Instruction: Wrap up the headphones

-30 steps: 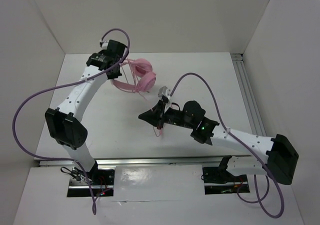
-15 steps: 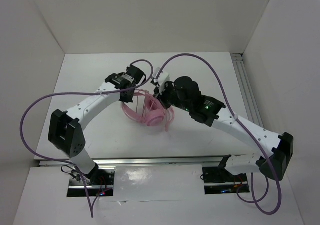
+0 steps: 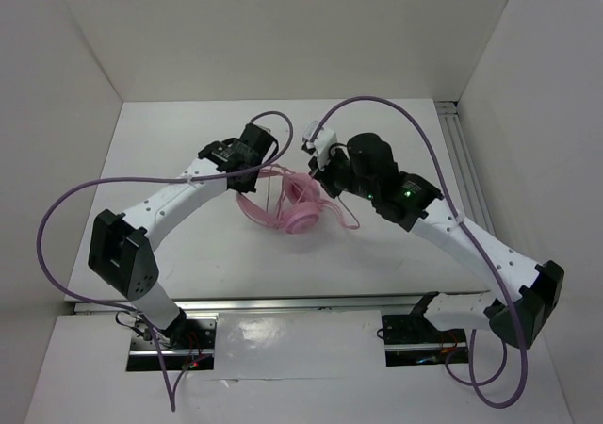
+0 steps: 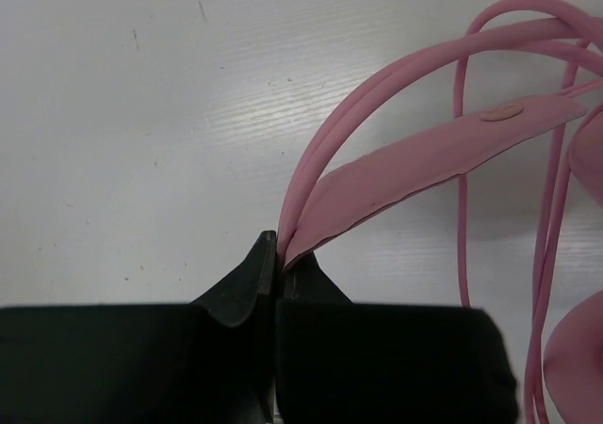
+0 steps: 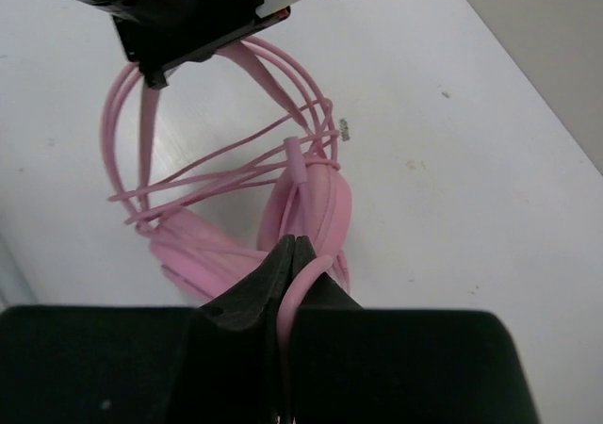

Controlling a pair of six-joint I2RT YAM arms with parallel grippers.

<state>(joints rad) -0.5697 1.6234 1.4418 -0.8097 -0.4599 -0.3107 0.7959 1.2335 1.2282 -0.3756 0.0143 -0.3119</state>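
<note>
The pink headphones (image 3: 294, 207) lie mid-table between the two arms, ear cups close together and the thin pink cord (image 5: 226, 170) looped several times across the headband. My left gripper (image 3: 262, 167) is shut on the headband (image 4: 424, 155), pinching its flat strap and wire hoops at the fingertips (image 4: 279, 254). My right gripper (image 3: 325, 181) is shut on the cord; the cord comes out between its fingertips (image 5: 294, 247) just above an ear cup (image 5: 320, 207). The left gripper's body shows at the top of the right wrist view (image 5: 188, 19).
White walls enclose the table on the left, back and right. A metal rail (image 3: 462, 170) runs along the table's right edge. Thick purple robot cables (image 3: 396, 122) arc above both arms.
The left arm brought the headphones from the back left to mid-table. The right gripper swung up from the front, over the ear cups, and then shifted right, drawing the cord across the headband.
</note>
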